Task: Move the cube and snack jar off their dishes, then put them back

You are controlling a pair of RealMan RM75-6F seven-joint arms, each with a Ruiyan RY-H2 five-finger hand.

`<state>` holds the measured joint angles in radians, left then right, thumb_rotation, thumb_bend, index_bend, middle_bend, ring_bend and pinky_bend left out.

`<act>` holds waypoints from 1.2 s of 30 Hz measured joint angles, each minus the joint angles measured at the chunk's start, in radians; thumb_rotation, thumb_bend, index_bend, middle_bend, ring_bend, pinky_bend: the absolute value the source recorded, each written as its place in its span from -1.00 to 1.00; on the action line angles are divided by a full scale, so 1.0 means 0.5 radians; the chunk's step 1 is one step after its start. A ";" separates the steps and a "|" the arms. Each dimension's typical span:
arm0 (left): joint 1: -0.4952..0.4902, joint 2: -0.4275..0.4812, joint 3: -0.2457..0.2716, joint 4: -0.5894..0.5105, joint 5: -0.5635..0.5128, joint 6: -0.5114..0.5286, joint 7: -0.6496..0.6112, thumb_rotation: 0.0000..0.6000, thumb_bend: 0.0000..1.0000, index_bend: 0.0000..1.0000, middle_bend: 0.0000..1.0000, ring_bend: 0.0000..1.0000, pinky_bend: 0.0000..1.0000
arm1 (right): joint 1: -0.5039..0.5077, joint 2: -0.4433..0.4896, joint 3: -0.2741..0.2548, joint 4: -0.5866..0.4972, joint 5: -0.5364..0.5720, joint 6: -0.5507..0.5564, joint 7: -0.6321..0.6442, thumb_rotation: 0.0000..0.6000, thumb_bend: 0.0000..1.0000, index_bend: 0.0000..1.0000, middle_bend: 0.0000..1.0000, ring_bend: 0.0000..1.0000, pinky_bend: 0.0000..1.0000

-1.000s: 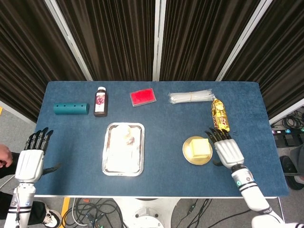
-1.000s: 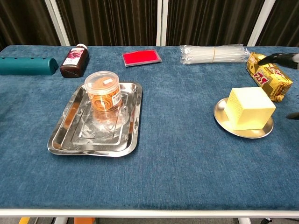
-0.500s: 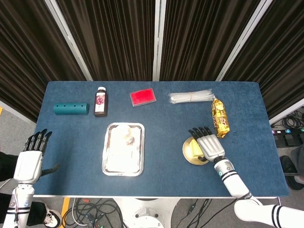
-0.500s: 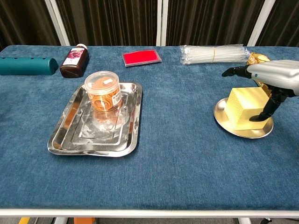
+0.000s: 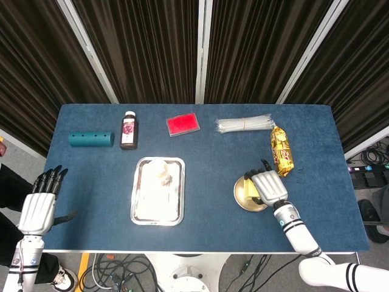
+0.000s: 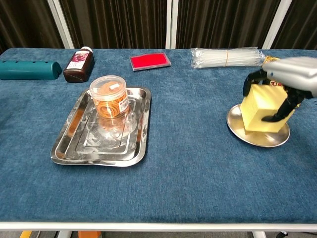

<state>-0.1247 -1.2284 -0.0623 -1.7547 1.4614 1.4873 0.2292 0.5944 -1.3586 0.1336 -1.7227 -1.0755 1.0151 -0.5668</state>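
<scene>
On the right side of the blue surface [image 6: 188, 163], the right hand [image 6: 290, 82] has its fingers and thumb wrapped around the yellow cube [image 6: 265, 113], which looks tipped a little and just lifting from the small round dish [image 6: 250, 136]; whether an edge of it is touching the plate cannot be told from either view. From above, the same hand covers most of the cube and dish. The left hand [image 5: 39, 204] hangs off the near left edge, fingers straight and apart, holding nothing. The snack jar [image 6: 109, 95] stands upright at the back of the steel tray [image 6: 69, 136], untouched. The step in hand appears to be carrying the cube off its dish. To do it well, the grip should be firm before any sideways motion, since a cube held by opposing faces may pivot between the fingers; raise it clear of the rim first so the light dish is not dragged or flipped. Bare cloth lies toward the middle, between dish and tray, and seems the safest place to set it down, well away from the gold snack packet [image 6: 271, 62] just behind the hand and the bundle of clear straws [image 6: 225, 57] farther back. Lower it flat, then release
</scene>
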 measured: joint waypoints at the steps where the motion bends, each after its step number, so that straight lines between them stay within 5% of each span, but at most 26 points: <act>1: 0.000 0.001 -0.002 -0.002 0.000 0.003 0.002 1.00 -1.00 -0.92 -1.00 -1.00 -0.83 | 0.002 0.018 0.010 -0.030 -0.035 0.024 0.006 1.00 -0.60 0.06 -0.06 -0.11 -0.91; 9: 0.002 -0.010 -0.008 0.007 -0.011 0.006 0.004 1.00 -1.00 -0.92 -1.00 -1.00 -0.83 | 0.131 0.032 0.084 -0.130 -0.105 0.008 -0.024 1.00 -0.60 0.06 -0.05 -0.11 -0.91; 21: 0.017 0.002 0.001 0.055 -0.012 0.008 -0.068 1.00 -1.00 -0.92 -1.00 -1.00 -0.83 | 0.406 -0.291 0.085 -0.032 0.137 -0.192 -0.167 1.00 -0.65 0.05 -0.05 -0.12 -0.91; 27: 0.026 0.003 0.007 0.078 -0.007 0.013 -0.095 1.00 -1.00 -0.92 -1.00 -1.00 -0.83 | 0.455 -0.370 0.032 0.010 0.241 -0.188 -0.239 1.00 -0.78 -0.16 -0.08 -0.16 -0.91; 32: 0.027 0.000 0.006 0.088 -0.010 0.010 -0.102 1.00 -1.00 -0.92 -1.00 -1.00 -0.83 | 0.479 -0.363 0.004 -0.007 0.276 -0.214 -0.211 1.00 -1.00 -0.94 -0.80 -0.92 -1.00; 36: 0.025 -0.005 0.007 0.099 -0.001 0.010 -0.104 1.00 -1.00 -0.92 -1.00 -1.00 -0.83 | 0.486 -0.327 -0.001 -0.038 0.263 -0.224 -0.151 1.00 -1.00 -1.00 -1.00 -1.00 -1.00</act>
<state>-0.1122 -1.2307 -0.0587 -1.7055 1.4612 1.4923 0.1772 0.8374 -1.5219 0.1333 -1.7414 -0.9439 0.9028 -0.6423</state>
